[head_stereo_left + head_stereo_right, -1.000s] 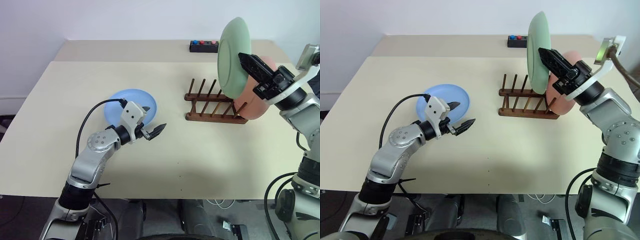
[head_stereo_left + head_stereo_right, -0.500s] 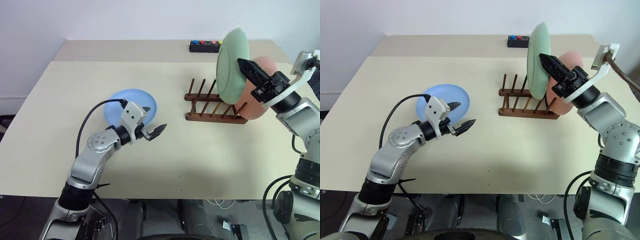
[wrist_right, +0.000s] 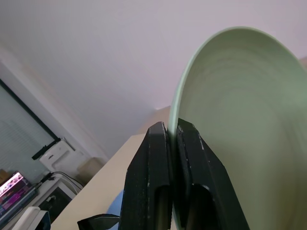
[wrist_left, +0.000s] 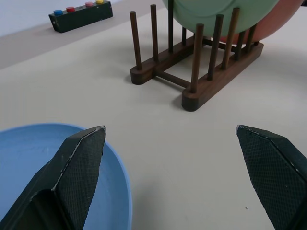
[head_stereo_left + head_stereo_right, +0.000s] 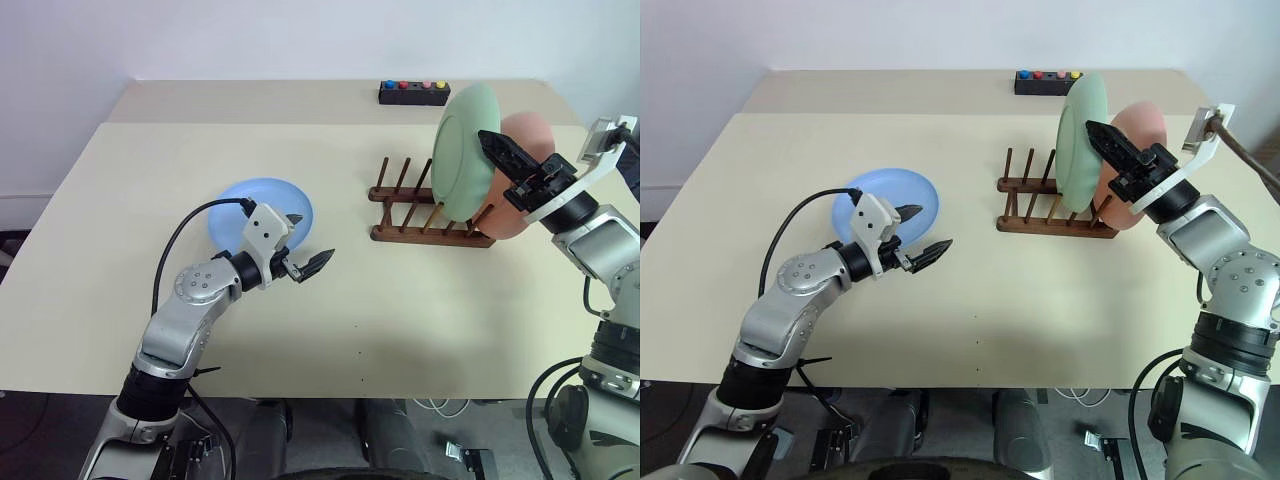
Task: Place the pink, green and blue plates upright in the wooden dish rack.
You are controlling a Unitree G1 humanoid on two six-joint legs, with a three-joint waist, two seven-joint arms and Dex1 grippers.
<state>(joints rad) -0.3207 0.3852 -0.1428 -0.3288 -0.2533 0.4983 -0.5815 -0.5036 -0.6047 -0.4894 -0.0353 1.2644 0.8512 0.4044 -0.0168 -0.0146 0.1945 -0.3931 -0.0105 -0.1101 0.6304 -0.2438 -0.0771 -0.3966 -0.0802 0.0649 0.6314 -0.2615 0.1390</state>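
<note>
The wooden dish rack [image 5: 430, 237] stands right of the table's middle. The pink plate [image 5: 527, 130] stands upright at the rack's right end. Just left of it is the green plate [image 5: 458, 150], nearly upright, its lower edge down among the pegs. My right gripper [image 5: 487, 138] is shut on the green plate's upper rim, and its fingers [image 3: 160, 143] pinch that edge. The blue plate [image 5: 232, 208] lies flat on the table at the left. My left gripper [image 5: 312, 236] hovers open and empty by the blue plate's right edge, pointing toward the rack [image 4: 192, 91].
A small black box with coloured buttons [image 5: 412, 93] sits at the far edge of the table behind the rack. Bare tabletop lies between the blue plate and the rack and along the near edge.
My right gripper has lowered the green plate from above the rack down among the pegs beside the pink plate. The left arm and the blue plate have not moved.
</note>
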